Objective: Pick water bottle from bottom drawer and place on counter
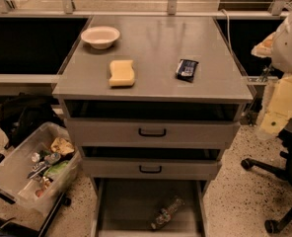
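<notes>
The water bottle (166, 213) is small and clear, and it lies on its side on the grey floor of the bottom drawer (116, 206), right of the middle. That drawer is pulled out at the foot of the cabinet. Above it, the counter (156, 38) is the wide grey top of the cabinet. My arm comes in at the right edge of the camera view, and the gripper (268, 125) hangs pale and yellowish beside the cabinet's right side, higher than the counter. It is well above and to the right of the bottle, touching nothing.
On the counter sit a white bowl (100, 36), a yellow sponge (122, 73) and a dark snack packet (187, 69). Two shallower drawers with black handles (152, 132) are partly open. A clear bin of clutter (32, 167) stands on the floor at left, and an office chair base (274, 181) at right.
</notes>
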Controlling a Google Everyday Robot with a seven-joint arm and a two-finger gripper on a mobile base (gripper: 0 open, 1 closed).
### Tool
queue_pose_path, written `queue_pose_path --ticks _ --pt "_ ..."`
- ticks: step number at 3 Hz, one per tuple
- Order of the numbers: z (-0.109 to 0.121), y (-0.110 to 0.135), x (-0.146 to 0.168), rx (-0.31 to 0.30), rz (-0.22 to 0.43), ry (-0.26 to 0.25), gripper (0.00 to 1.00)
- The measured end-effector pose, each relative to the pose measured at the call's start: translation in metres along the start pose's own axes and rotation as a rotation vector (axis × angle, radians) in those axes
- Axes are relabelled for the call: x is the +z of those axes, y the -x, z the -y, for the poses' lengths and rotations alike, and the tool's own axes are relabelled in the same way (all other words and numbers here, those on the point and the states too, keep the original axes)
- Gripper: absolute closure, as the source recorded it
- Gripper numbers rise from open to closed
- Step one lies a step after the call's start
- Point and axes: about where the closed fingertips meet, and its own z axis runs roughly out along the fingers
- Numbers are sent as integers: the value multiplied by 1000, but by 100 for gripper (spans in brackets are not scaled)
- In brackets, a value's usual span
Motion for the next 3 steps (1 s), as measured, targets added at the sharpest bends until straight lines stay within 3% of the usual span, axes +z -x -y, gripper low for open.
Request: queue_pose_path --ticks 1,2,3 --pt "0 0 0 0 0 0 0" --pt "-16 -2 30 10 22 33 0" --pt "-63 -14 112 43 56 124 0"
